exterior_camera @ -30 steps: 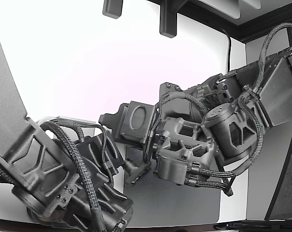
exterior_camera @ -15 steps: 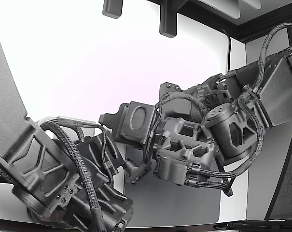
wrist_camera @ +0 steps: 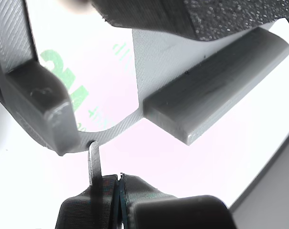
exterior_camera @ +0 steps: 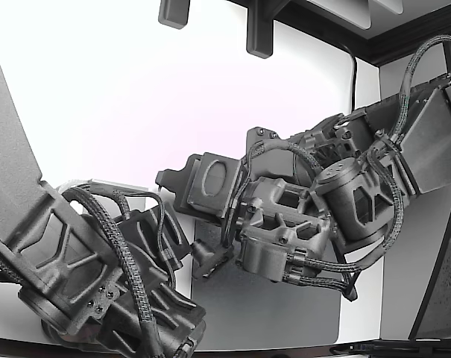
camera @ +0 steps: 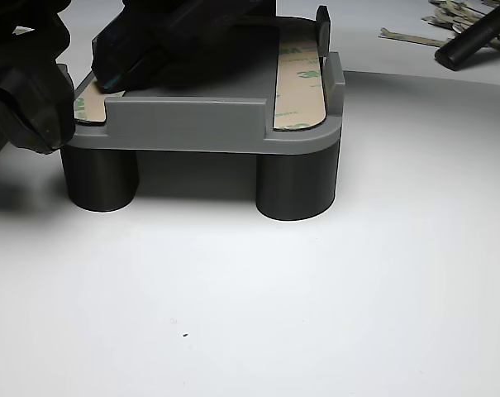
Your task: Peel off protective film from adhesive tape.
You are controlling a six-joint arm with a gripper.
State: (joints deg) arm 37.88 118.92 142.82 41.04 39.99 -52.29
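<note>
A thin grey tab stands up in front of the left of the dark fingertips of the gripper [wrist_camera: 116, 191] in the wrist view; the jaws are clenched, tips pressed together with only a hairline seam between them. The tab rises to touch the curved edge of the grey fixture [wrist_camera: 182, 71], beside which pale tape liner with green print [wrist_camera: 63, 90] shows.

In the other view the fixture [camera: 200, 124] rests on dark round legs on a white table [camera: 250, 314]. One tape strip [camera: 299, 87] lies in the slot on that view's right, its printed liner facing up. A second strip [camera: 83, 106] peeks out at the left corner under dark arm parts, so how much of it is covered cannot be told.

Against the frames half a second and one second ago, the exterior view shows the arm's wrist block [exterior_camera: 210, 183] shifted slightly up and toward the exterior view's left; the second arm [exterior_camera: 83, 268] in the foreground has not moved.
</note>
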